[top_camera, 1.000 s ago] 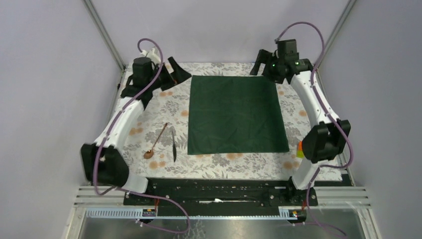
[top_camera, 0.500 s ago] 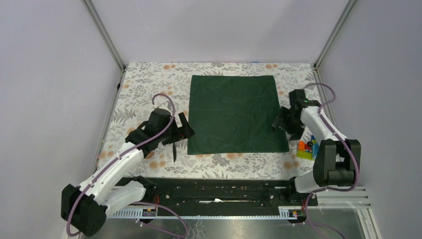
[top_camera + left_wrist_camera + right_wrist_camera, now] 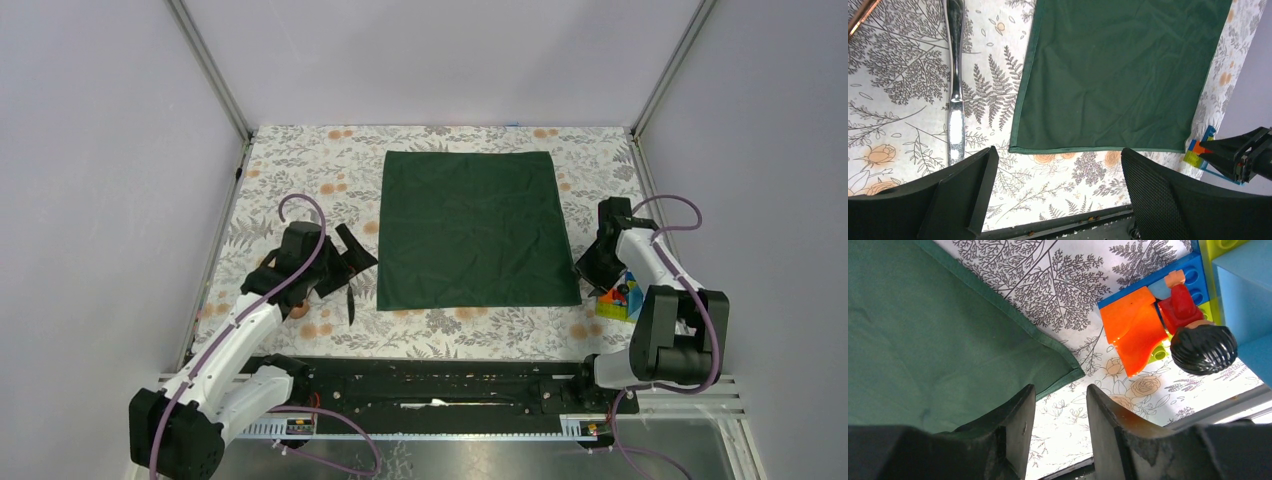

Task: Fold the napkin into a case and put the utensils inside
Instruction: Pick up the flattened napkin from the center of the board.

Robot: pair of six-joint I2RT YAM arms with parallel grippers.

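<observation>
Grey walls (image 3: 100, 200), metal corner posts (image 3: 210, 70); floral-cloth tabletop (image 3: 300, 170). Green napkin (image 3: 470, 230) lies flat and unfolded at centre. Knife (image 3: 954, 75) sits just left of its near-left corner, w/ spoon (image 3: 860, 12) beside it, partly under L arm (image 3: 240, 330). Toy blocks (image 3: 1138, 325) sit near the near-right corner. R gripper (image 3: 1058, 402) is at that corner, fingers a narrow gap apart, pinching nothing. L gripper (image 3: 1058, 175) is spread wide over the knife.

The left arm (image 3: 240, 325) stretches low over the left side of the table (image 3: 450, 325), the left gripper (image 3: 350, 268) spread wide. The right arm (image 3: 655, 265) folds near the right edge, the right gripper (image 3: 592, 270) narrowly parted.
</observation>
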